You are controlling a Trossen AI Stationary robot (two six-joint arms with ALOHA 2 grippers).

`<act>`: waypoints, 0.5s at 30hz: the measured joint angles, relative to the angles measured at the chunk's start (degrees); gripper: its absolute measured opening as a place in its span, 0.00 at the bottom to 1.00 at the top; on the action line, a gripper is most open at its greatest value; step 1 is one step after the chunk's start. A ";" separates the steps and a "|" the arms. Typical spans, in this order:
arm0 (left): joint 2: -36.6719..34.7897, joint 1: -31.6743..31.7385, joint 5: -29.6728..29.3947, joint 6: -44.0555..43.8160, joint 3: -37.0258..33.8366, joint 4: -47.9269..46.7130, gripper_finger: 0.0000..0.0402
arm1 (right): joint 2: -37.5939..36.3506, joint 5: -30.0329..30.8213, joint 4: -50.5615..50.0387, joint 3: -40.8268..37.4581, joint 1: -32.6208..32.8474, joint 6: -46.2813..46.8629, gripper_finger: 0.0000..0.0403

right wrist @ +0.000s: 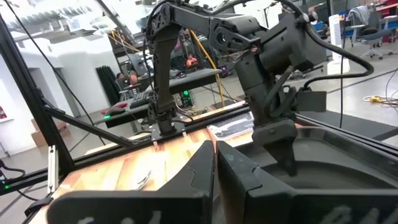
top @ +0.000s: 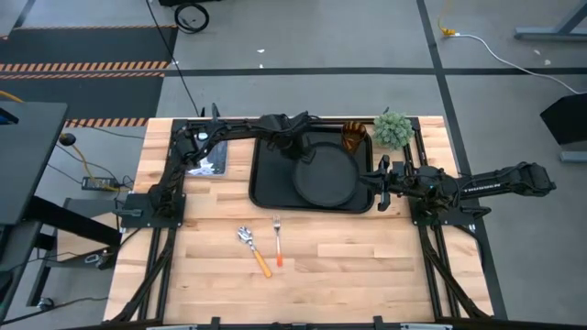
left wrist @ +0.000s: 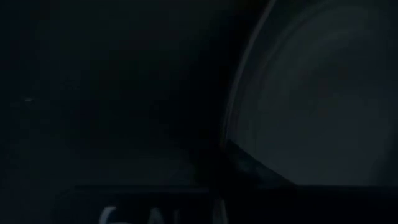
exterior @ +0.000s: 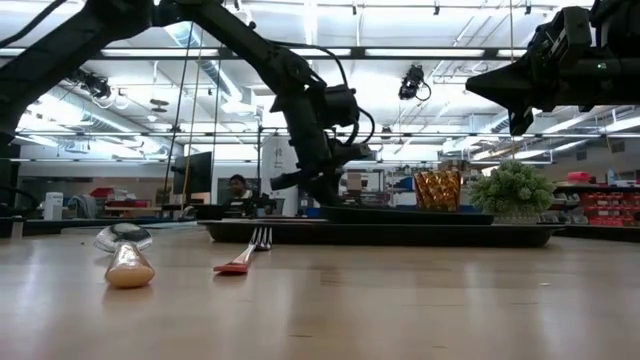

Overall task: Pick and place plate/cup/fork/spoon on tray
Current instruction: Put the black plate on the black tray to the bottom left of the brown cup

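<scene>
The round black plate point(top: 323, 176) lies flat in the black tray point(top: 266, 188) at the table's far middle. The amber cup point(top: 354, 137) stands in the tray's far right corner. The fork point(top: 276, 240) and the spoon point(top: 255, 247) lie on the bare wood nearer the front; both also show in the low view, the fork point(exterior: 245, 255) and the spoon point(exterior: 125, 255). My left gripper point(top: 295, 148) reaches down to the plate's far left rim and is shut on it. My right gripper point(top: 377, 190) hovers shut and empty above the tray's right edge. My left gripper holds the plate at its far left rim point(left wrist: 231, 118), its fingers point(right wrist: 285, 155) coming from above and pointing down. The plate lies flat on the tray. How the two fingers sit around the rim is too dark to tell.
A small green potted plant point(top: 393, 130) stands just beyond the tray's far right corner, beside the cup. A flat dark device point(top: 207, 163) lies at the far left. Bare wood spreads across the table's front half around the fork and spoon.
</scene>
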 joint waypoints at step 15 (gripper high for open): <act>0.00 -1.98 -1.16 0.73 0.00 3.38 0.07 | 0.00 0.02 0.02 0.00 -0.01 -0.01 0.06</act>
